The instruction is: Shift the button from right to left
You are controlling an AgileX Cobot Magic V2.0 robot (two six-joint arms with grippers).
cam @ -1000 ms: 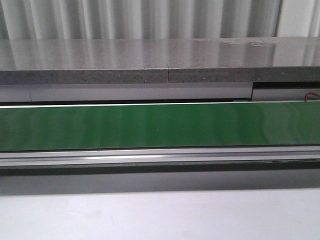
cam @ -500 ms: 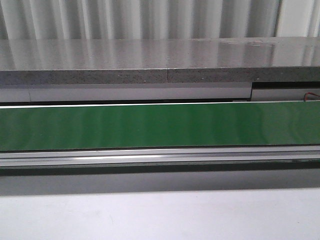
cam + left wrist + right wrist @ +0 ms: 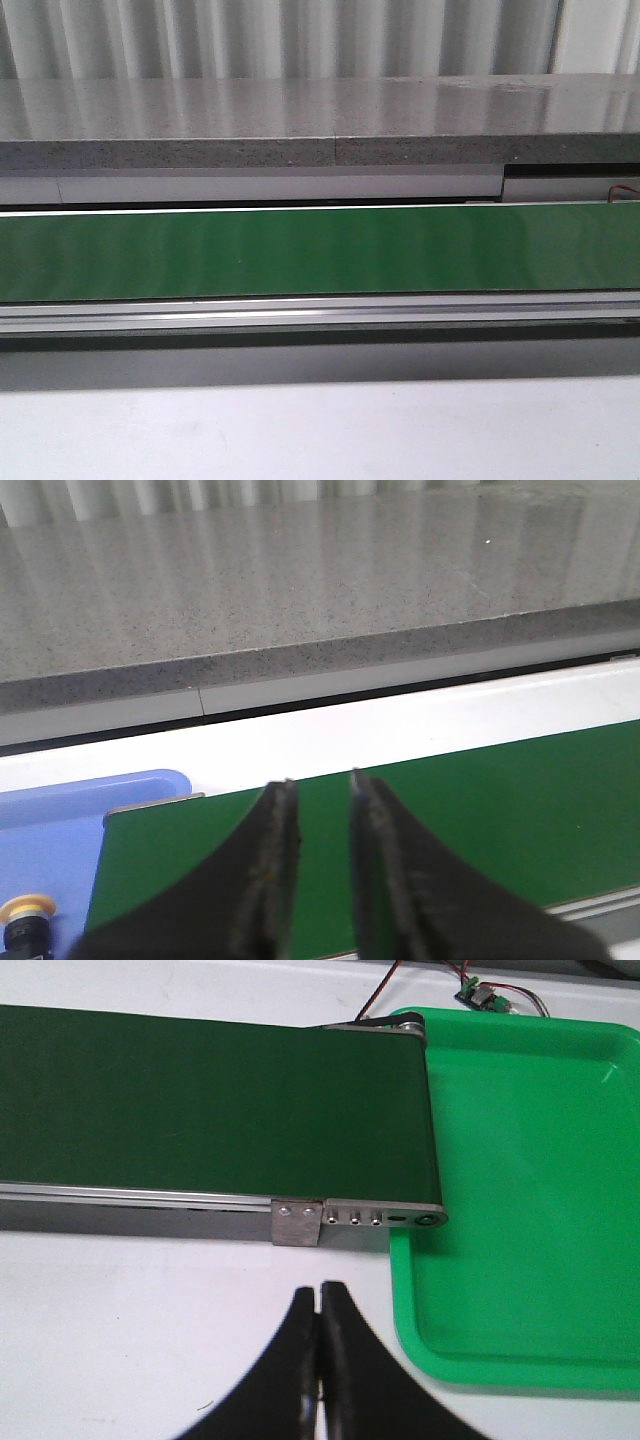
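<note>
Front view: green belt [image 3: 320, 250] bare, neither arm in shot. Left gripper [image 3: 318, 810] over the belt's end, jaws a narrow gap apart, holding nothing. Button [image 3: 25, 920] sits in the blue tray [image 3: 60, 840] just beside that end, yellow collar and dark body visible at frame edge. Right gripper [image 3: 319, 1310] over white desk [image 3: 130, 1310] near green tray [image 3: 540, 1190], jaws closed, empty

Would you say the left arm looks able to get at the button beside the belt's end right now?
Probably yes: the button sits uncovered on the blue tray, beside the left hand, whose fingers stand slightly apart with nothing between them.
</note>
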